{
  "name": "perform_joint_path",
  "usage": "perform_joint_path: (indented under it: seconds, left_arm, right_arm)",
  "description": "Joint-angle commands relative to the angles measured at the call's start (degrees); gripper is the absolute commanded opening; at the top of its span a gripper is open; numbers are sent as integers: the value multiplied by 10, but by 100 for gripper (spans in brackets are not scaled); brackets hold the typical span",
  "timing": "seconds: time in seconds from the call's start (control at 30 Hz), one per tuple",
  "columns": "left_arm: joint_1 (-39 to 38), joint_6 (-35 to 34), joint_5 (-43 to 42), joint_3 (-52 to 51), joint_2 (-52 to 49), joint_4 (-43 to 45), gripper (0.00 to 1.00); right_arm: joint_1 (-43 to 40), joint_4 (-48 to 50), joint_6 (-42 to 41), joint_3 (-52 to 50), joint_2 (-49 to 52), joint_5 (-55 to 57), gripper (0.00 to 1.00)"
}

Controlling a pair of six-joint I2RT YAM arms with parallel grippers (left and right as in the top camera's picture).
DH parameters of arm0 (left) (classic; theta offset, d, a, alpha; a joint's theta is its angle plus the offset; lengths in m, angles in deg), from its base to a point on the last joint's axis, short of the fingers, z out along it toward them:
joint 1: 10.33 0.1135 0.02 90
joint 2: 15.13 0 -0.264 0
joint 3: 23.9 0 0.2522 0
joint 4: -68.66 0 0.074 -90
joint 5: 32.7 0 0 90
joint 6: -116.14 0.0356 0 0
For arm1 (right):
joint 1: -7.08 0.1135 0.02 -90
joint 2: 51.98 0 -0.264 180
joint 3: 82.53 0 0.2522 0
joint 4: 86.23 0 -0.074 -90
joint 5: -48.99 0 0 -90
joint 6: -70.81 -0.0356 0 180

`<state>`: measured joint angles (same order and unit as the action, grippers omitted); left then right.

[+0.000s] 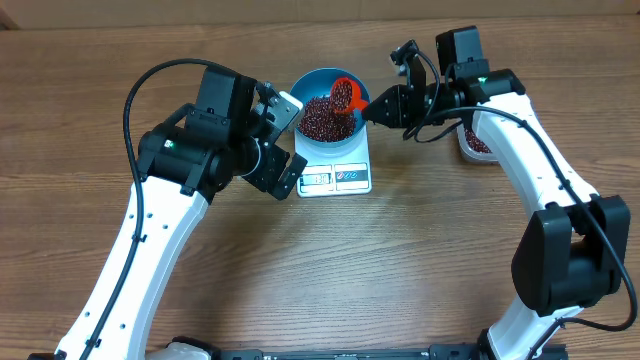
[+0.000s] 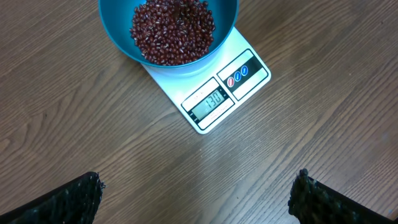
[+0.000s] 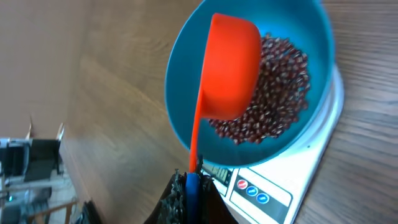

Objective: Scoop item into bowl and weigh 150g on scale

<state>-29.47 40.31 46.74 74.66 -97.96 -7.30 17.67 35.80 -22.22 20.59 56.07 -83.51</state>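
Note:
The teal bowl [image 1: 312, 80] stands on the white scale [image 1: 350, 158] and holds a heap of dark red-brown beans [image 1: 320, 120]. My right gripper [image 1: 373, 108] is shut on the blue end of an orange-red scoop's handle. The scoop [image 1: 347, 93] hangs tipped over the bowl's right side. From the right wrist I see the scoop's [image 3: 230, 68] back, with beans [image 3: 277, 93], bowl [image 3: 183, 87], scale [image 3: 305, 180] and gripper [image 3: 193, 196]. My left gripper [image 1: 290, 140] is open beside the scale's left. Its view shows bowl [image 2: 112, 22], beans [image 2: 171, 31], scale [image 2: 177, 84] and gripper [image 2: 199, 199]; the display [image 2: 212, 99] reads 130.
A clear tub [image 1: 476, 142] with more beans sits at the right, mostly behind my right arm. The wooden table [image 1: 400, 270] stretches bare in front of the scale.

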Motion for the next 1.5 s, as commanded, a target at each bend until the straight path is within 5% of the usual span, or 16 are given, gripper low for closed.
perform_joint_path:
  seconds: [0.0, 0.2, 0.33, 0.47, 0.6, 0.73, 0.87, 1.47]
  left_arm:
    - [-4, 15, -9, 9, 4, 0, 100]
    - [-4, 15, -9, 9, 5, 0, 100]
    - [-4, 15, -9, 9, 4, 0, 100]
    - [-4, 15, -9, 9, 4, 0, 100]
    - [-4, 15, -9, 9, 4, 0, 100]
    - [-4, 15, -9, 9, 4, 0, 100]
    - [-4, 15, -9, 9, 4, 0, 100]
    - [-4, 15, -9, 9, 4, 0, 100]
  right_arm:
    - [2, -5, 29, 19, -26, -4, 4]
    - [10, -4, -3, 23, -26, 36, 4]
    - [17, -17, 80, 23, -26, 2, 4]
    - [18, -7, 13, 23, -26, 56, 4]
    - [31, -25, 103, 28, -27, 28, 4]
    - [43, -13, 30, 30, -27, 103, 4]
    - [50, -22, 93, 30, -27, 71, 4]
    - [49, -18, 47, 30, -27, 94, 4]
